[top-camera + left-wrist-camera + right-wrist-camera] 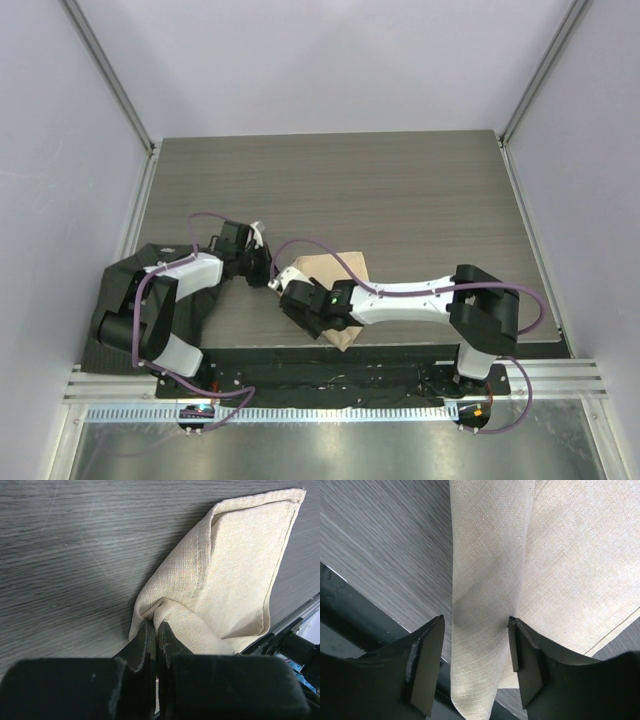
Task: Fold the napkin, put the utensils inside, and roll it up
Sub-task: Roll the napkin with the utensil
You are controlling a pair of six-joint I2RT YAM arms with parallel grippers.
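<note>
The beige napkin (340,268) lies folded over itself on the dark wood table, near the front edge, partly under my right arm. In the left wrist view the napkin (235,570) is bunched at one corner, and my left gripper (156,626) is shut on that corner. My left gripper (264,270) is at the napkin's left side. My right gripper (476,620) is open, its jaws astride a raised fold of the napkin (485,580) without closing on it. In the top view my right gripper (296,300) sits at the napkin's near left. No utensils are in view.
A dark cloth (150,250) lies under my left arm at the table's left front. A black strip (300,358) runs along the front edge, also seen in the right wrist view (345,615). Metal rail parts (300,625) lie past the napkin's edge. Walls enclose three sides.
</note>
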